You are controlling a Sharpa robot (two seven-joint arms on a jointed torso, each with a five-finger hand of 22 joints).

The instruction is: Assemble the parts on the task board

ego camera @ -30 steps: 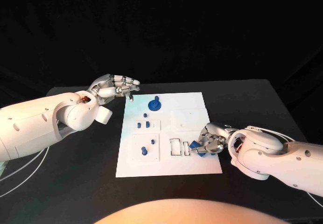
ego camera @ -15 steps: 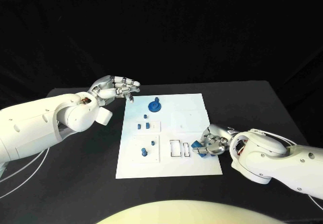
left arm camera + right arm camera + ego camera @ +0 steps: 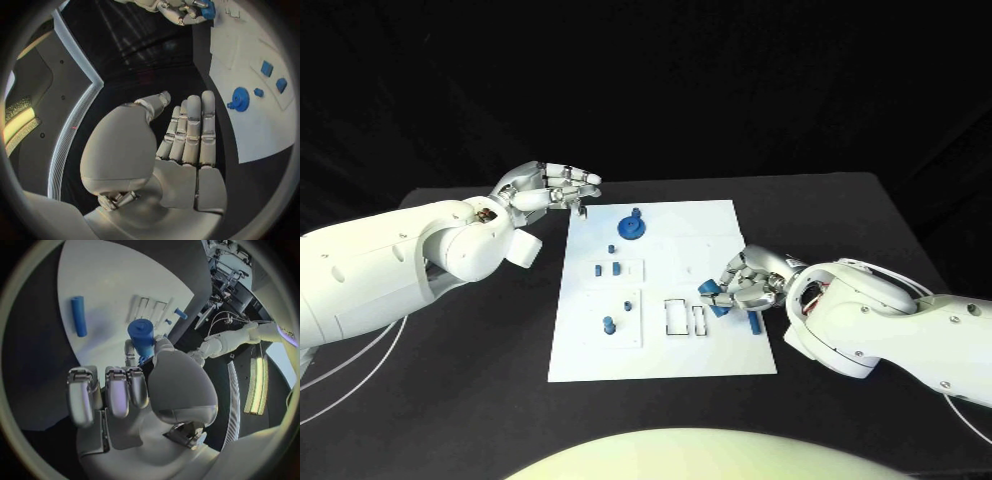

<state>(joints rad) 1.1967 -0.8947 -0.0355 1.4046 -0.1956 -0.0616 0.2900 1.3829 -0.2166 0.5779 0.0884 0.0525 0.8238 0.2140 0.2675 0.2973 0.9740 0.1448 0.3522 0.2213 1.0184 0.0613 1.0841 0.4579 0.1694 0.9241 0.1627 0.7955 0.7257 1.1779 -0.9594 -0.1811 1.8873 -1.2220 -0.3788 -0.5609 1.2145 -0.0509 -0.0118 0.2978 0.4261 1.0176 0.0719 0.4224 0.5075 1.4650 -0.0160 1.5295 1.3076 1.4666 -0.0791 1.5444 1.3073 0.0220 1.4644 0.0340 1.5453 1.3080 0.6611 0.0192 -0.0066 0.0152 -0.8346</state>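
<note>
The white task board (image 3: 711,215) lies mid-table. My right hand (image 3: 750,285) hovers over its right edge and pinches a blue cylinder part (image 3: 711,291) between thumb and fingers; the right wrist view shows this part (image 3: 142,337) upright above the board (image 3: 125,280). A second blue cylinder (image 3: 756,321) (image 3: 79,315) lies loose on the board beside that hand. A round blue part with a knob (image 3: 632,227) (image 3: 239,98) stands at the far end. Small blue pieces (image 3: 607,268) sit in a recess. My left hand (image 3: 553,185) (image 3: 187,130) holds nothing and hangs off the board's far left corner.
Two narrow rectangular slots (image 3: 687,316) (image 3: 147,307) lie just left of my right hand. More small blue pieces (image 3: 609,322) sit in the near left recess. Black table (image 3: 473,330) surrounds the board on all sides.
My right hand has lifted and drawn slightly farther up the board with the blue cylinder, leaving the other cylinder lying by the edge. The left hand has stayed put.
</note>
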